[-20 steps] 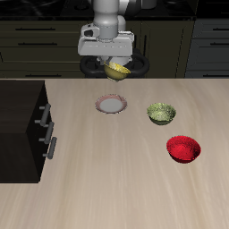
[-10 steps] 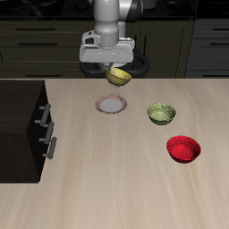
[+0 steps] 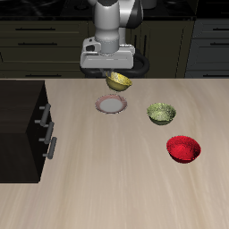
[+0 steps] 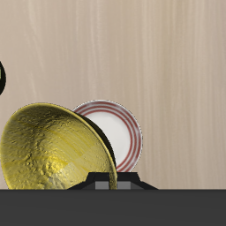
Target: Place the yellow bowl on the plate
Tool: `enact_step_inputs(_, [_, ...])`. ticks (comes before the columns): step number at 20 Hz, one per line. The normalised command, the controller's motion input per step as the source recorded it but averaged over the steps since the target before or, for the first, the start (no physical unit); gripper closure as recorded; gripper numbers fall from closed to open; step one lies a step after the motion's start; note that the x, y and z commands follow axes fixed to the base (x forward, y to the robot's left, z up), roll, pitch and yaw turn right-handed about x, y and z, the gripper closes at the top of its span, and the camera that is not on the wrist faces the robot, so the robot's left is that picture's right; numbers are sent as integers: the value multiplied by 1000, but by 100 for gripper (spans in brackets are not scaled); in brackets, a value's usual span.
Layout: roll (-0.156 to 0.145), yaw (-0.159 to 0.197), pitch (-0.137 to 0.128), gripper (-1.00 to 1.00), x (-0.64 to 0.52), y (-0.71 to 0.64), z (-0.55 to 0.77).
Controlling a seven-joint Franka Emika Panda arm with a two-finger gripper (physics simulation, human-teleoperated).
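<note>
My gripper [image 3: 113, 77] is shut on the rim of the yellow bowl [image 3: 119, 82] and holds it tilted in the air, just behind and above the plate [image 3: 111, 106]. In the wrist view the yellow bowl [image 4: 53, 150] fills much of the picture, its mottled glossy inside facing the camera, and it hides part of the plate [image 4: 119, 132]. The plate is flat and white-grey with a thin pinkish-red rim, and it lies on the table with nothing on it.
An olive-green bowl [image 3: 161, 113] stands beside the plate, and a red bowl [image 3: 183, 148] stands nearer the table's front edge. A black cabinet with handles [image 3: 21, 130] takes up one side of the table.
My gripper with the yellow bowl has come down and a little toward the table's front, closer to the plate. The other bowls and the plate have not moved.
</note>
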Motion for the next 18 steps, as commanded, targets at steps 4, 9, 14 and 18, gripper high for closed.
enact_step_inputs(4, [-7,11,24,100,31,2,-130])
enact_step_inputs(9, [1,-4,10,100,49,5,-113])
enact_step_inputs(14, [7,0,5,100,64,-1,-68])
enact_step_inputs(18, [9,6,25,100,96,13,-152])
